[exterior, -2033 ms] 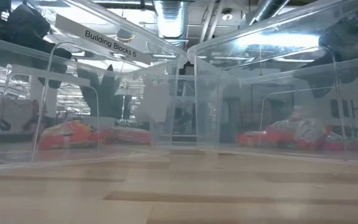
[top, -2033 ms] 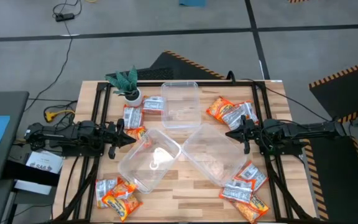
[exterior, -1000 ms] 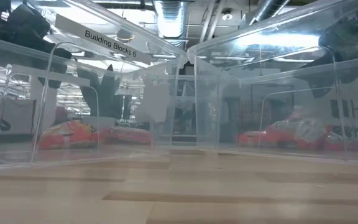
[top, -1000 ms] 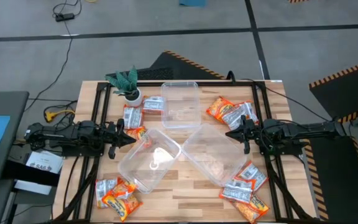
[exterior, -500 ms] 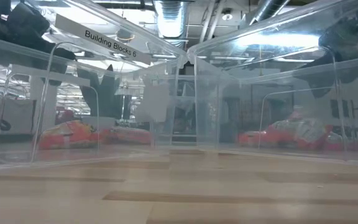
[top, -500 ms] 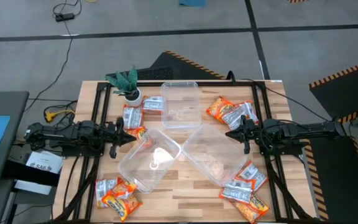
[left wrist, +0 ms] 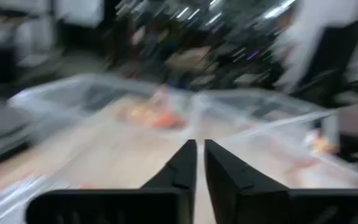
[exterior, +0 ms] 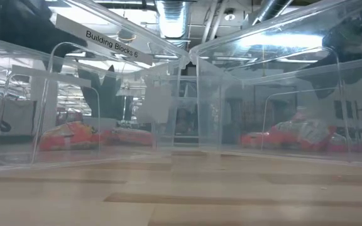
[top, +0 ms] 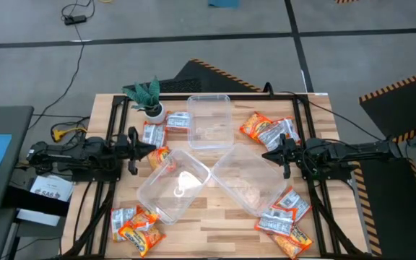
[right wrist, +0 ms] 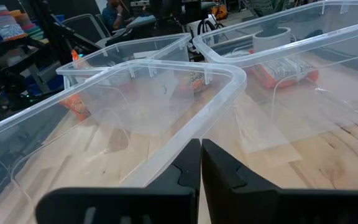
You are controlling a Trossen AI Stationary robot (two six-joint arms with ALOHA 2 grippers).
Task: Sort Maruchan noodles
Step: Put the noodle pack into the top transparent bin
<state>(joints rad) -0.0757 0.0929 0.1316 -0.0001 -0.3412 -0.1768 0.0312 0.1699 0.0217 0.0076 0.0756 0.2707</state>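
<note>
Maruchan noodle packets, orange and silvery, lie flat on the table in clusters in the high view: far left [top: 166, 128], one orange by the left arm [top: 159, 154], near left [top: 134, 224], far right [top: 269, 130] and near right [top: 286, 218]. My left gripper [top: 149, 148] hovers shut over the table's left side, its tips beside the orange packet; its fingers [left wrist: 199, 157] sit together in the blurred left wrist view. My right gripper [top: 266, 154] waits shut at the right side, by the near-right tub's rim [right wrist: 185, 134].
Three clear plastic tubs stand mid-table: one far [top: 209, 120], one near left [top: 173, 184], one near right [top: 250, 179]. A small potted green plant [top: 147, 97] stands at the far left corner. Bare wood shows along the near edge between the packet clusters.
My left arm has swung toward the table's far edge, its gripper now beside the far-left packets; its dark shape is still in the low view's upper left. The left wrist view is blurred with motion. The right arm, the packets and the tubs have stayed put.
</note>
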